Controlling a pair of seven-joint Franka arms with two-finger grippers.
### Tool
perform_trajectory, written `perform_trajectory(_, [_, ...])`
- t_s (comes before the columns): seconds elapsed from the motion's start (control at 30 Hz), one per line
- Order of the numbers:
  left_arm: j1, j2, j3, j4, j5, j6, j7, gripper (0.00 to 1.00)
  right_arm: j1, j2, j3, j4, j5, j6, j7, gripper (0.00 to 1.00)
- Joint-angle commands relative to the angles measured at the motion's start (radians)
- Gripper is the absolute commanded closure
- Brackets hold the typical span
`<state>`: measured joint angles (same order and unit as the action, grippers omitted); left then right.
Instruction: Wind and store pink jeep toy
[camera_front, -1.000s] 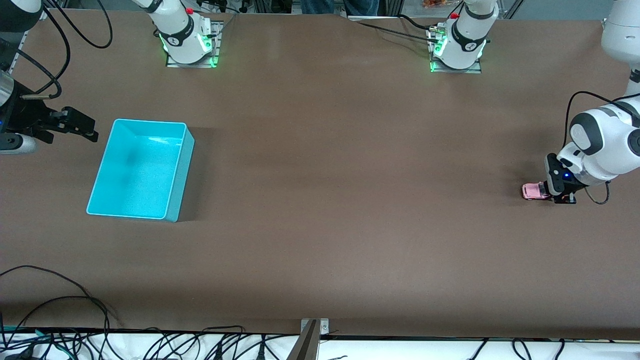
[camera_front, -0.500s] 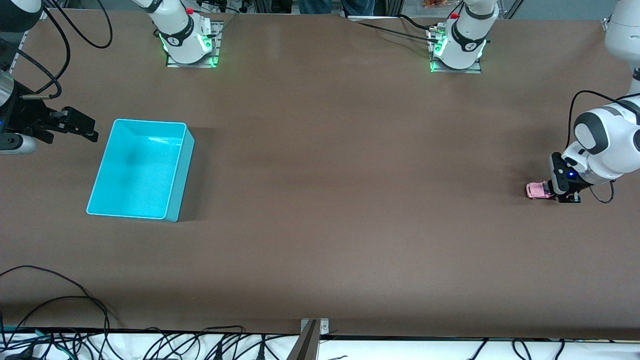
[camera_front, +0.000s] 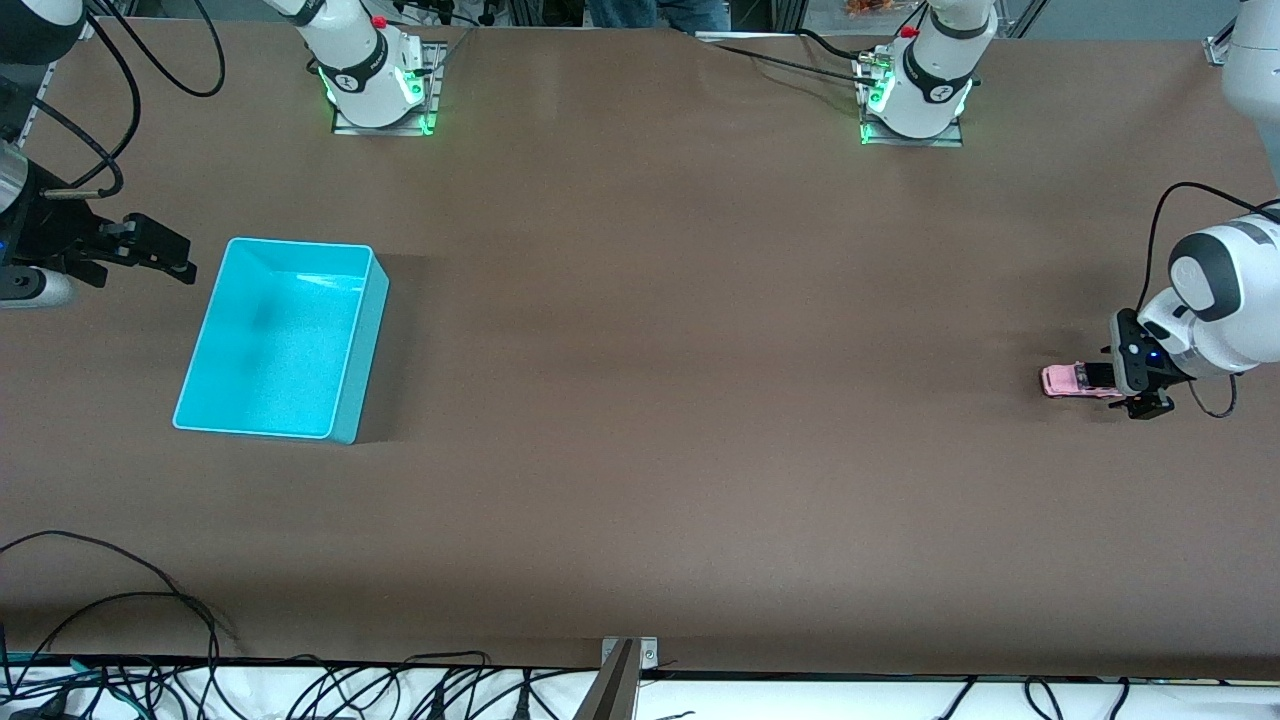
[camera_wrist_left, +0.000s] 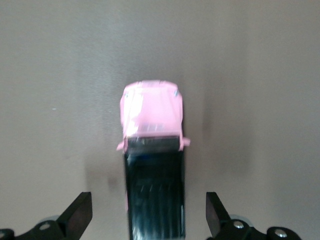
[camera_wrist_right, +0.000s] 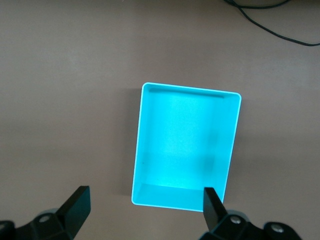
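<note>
Moved: your left gripper (camera_front: 1128, 389) has let go, fingers spread beside the pink jeep toy (camera_front: 1068, 381), freeing it to roll. Right gripper (camera_front: 140, 255) waits open near the cyan bin (camera_front: 352, 385).

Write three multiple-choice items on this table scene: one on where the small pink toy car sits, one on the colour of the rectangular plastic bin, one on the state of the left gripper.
1. Where is the small pink jeep toy?
A. in the bin
B. on the brown table, toward the left arm's end
C. held in the air over the bin

2. What colour is the rectangular plastic bin?
A. cyan
B. red
C. yellow

3. How does the left gripper stand?
A. shut on the jeep
B. open, fingers apart on either side of the jeep
C. open over the bin

Key: 1 B, the jeep sits on the table by the left arm. 2 A, the bin's walls are cyan. 3 B, the left wrist view shows gaps between fingers and jeep.
</note>
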<state>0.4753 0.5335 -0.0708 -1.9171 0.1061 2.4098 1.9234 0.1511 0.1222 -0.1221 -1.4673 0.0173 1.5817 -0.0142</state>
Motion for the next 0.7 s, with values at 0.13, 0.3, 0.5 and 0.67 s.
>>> perform_trajectory(0.13, [0.008,-0.062,-0.04,0.047,0.006,-0.125,-0.046,0.0,0.001,0.004,0.002,0.022,0.0,-0.02,-0.004,0.0])
perform_trajectory(0.3, [0.006,-0.067,-0.079,0.153,0.007,-0.283,-0.147,0.0,0.001,0.004,0.002,0.022,0.0,-0.02,-0.004,0.0])
perform_trajectory(0.5, [0.005,-0.067,-0.122,0.248,0.007,-0.383,-0.211,0.0,0.001,0.004,0.002,0.022,0.0,-0.02,-0.004,0.0])
perform_trajectory(0.67, [0.006,-0.067,-0.17,0.331,0.007,-0.503,-0.32,0.0,0.001,0.004,0.002,0.022,0.0,-0.02,-0.004,0.0])
